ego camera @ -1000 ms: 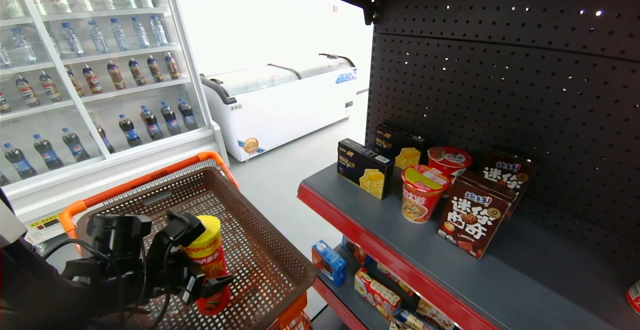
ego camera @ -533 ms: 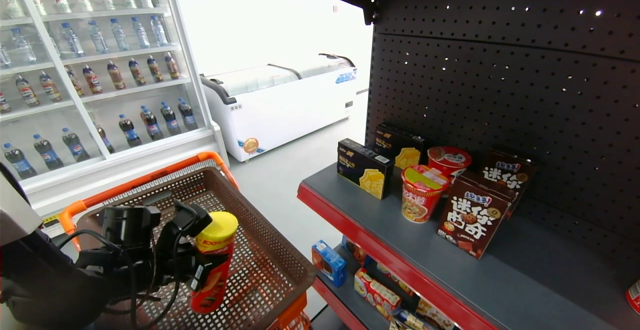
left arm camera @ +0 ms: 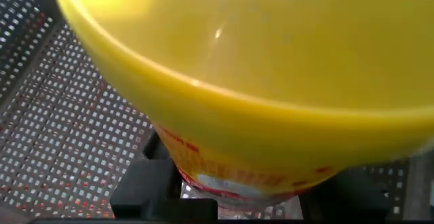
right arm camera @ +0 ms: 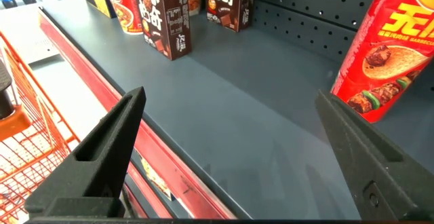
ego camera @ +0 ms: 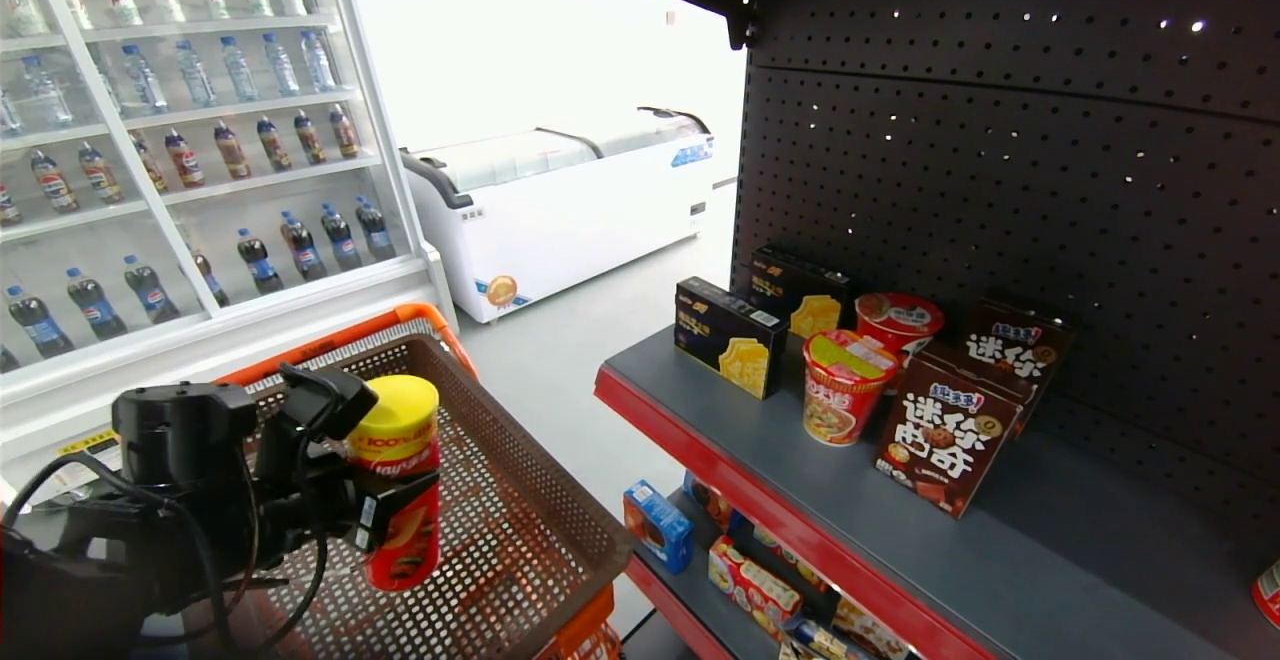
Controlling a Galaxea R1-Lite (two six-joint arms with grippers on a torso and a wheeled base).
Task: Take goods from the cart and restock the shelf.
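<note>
My left gripper (ego camera: 375,480) is shut on a red chip can with a yellow lid (ego camera: 398,480), held upright above the brown mesh cart basket (ego camera: 520,530). The left wrist view looks down on the same can's yellow lid (left arm camera: 258,54), with the basket mesh (left arm camera: 61,149) below. My right gripper (right arm camera: 234,149) stands open over the grey shelf board (right arm camera: 244,129), nothing between its fingers. A second red chip can (right arm camera: 390,51) stands upright on that shelf near the pegboard back.
The grey shelf (ego camera: 900,530) carries dark boxes (ego camera: 730,335), noodle cups (ego camera: 845,385) and brown cookie boxes (ego camera: 945,435); its right half is bare but for the red chip can. Boxes (ego camera: 660,525) sit on the lower shelf. A drinks fridge (ego camera: 180,140) and a white chest freezer (ego camera: 560,210) stand behind.
My left gripper has lifted the chip can up out of the basket and drawn it left, and the can now stands straighter. The shelf goods have not moved.
</note>
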